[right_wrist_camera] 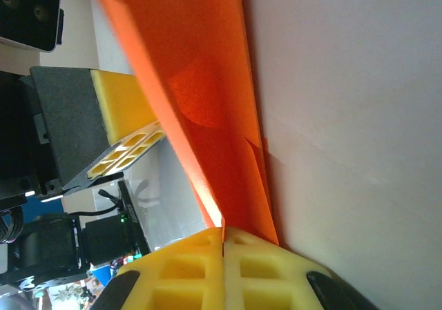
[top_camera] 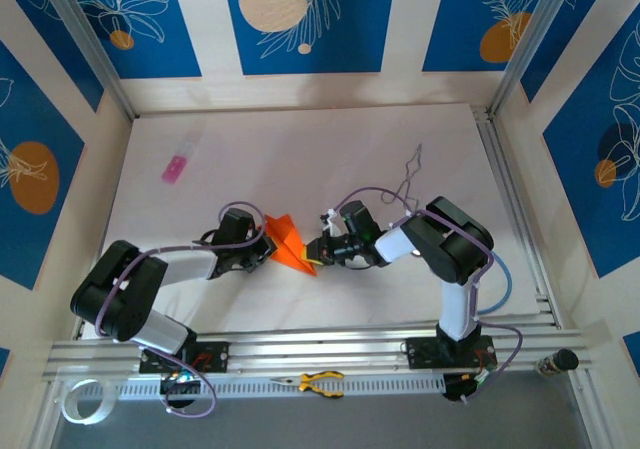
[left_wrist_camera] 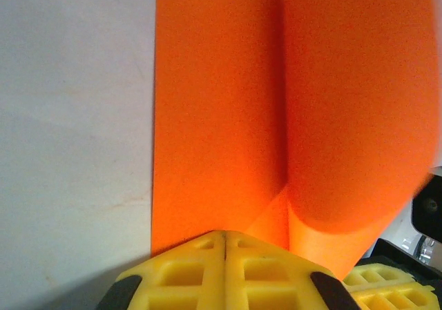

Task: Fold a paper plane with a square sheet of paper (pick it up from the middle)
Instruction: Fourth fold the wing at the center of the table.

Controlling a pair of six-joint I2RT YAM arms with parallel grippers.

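Pinching folded orange sheet (top_camera: 289, 242) between both hands: left hand (left_wrist_camera: 224, 237) clamped on its edge, right hand (right_wrist_camera: 222, 231) clamped opposite, likely steadying crease.

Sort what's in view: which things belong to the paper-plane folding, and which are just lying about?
In the job: orange paper, partly folded; left gripper and right gripper, both shut on it.
Lying about: small pink object; yellow-handled pliers at the near edge.

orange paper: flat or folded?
Folded. The orange paper is a narrow pointed shape in the top view; the wrist views show creased, overlapping flaps, pinched by the left gripper and right gripper.
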